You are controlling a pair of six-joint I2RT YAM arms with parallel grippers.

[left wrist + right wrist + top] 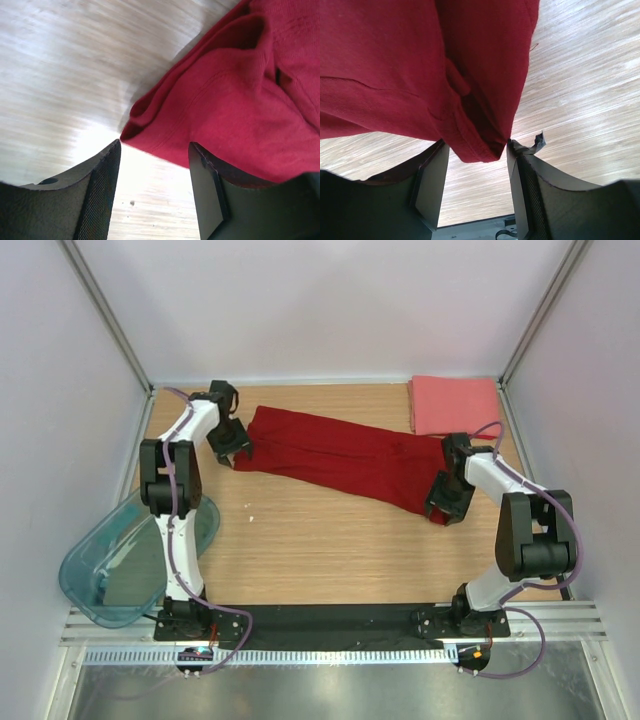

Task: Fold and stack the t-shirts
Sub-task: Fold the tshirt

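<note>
dark red shirt (340,455), plain; salmon-pink shirt (455,405), plain; bin (100,580) translucent teal; table (300,540) light wood grain; walls (320,300) white

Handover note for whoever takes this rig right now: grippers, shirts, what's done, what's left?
Left gripper: open, at the left end of the dark red shirt, which lies in a long band across the table.
Right gripper: jaws around its right end; I cannot tell whether they pinch it.
Pink shirt: folded, far right corner.
Done: pink folded. Left: fold the red one, stack both.

The wooden table (300,550) bears a dark red shirt (340,460) and a folded pink shirt (455,405).
</note>
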